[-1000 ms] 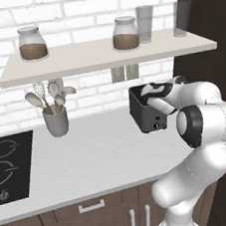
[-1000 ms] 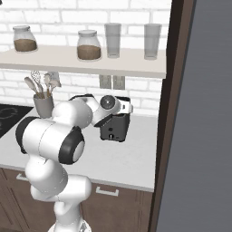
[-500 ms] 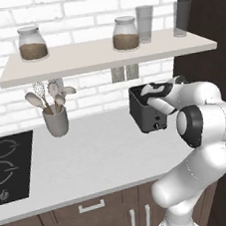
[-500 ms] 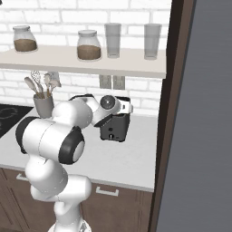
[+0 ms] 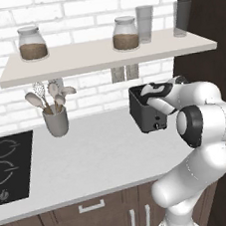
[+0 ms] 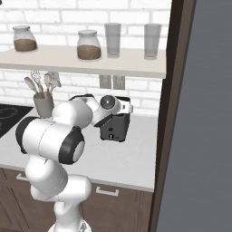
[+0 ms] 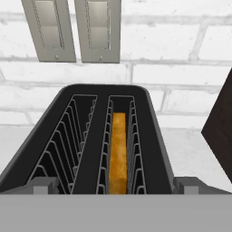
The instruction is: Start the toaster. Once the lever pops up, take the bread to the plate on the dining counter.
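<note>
The dark toaster stands on the pale worktop against the brick wall, also seen as the toaster. From above, the toaster has two slots; the bread sits deep in the right one, golden-brown edge up. My gripper hovers just above the toaster's near end, open, with one grey fingertip at each side of it and nothing between them. The hand covers the toaster's top. The lever is too small to make out. The plate and the dining counter are out of view.
A utensil pot and a black cooktop lie to the left. A shelf with jars and glasses hangs overhead. A tall dark cabinet stands right of the toaster. Two light switches are behind it.
</note>
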You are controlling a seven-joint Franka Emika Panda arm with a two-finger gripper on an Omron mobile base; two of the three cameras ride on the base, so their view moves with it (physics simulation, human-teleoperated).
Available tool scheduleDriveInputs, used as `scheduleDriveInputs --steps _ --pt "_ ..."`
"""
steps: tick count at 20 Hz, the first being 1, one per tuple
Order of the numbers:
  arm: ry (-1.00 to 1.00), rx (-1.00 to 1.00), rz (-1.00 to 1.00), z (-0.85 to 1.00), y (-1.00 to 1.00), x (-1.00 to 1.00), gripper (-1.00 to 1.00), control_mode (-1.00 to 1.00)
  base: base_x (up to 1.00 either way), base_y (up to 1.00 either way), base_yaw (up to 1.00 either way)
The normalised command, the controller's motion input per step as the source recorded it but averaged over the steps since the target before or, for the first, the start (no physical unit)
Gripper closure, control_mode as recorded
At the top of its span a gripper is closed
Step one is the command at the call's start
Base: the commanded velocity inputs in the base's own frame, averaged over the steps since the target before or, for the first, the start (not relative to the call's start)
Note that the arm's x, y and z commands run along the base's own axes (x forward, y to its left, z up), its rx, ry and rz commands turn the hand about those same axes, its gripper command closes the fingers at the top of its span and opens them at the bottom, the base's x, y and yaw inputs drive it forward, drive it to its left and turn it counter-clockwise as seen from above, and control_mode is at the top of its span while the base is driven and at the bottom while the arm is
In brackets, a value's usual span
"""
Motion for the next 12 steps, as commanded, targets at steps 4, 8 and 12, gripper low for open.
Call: scheduleDriveInputs --steps 4,8,12 --pt "0.00 0.00 0.00 0.00 0.00 0.00 -1.00 -1.00 0.00 0.00 0.00" --pt "0.00 0.00 0.00 0.00 0.00 0.00 -1.00 -1.00 0.00 0.00 0.00" --pt "0.00 0.00 0.00 0.00 0.00 0.00 -1.00 -1.00 0.00 0.00 0.00"
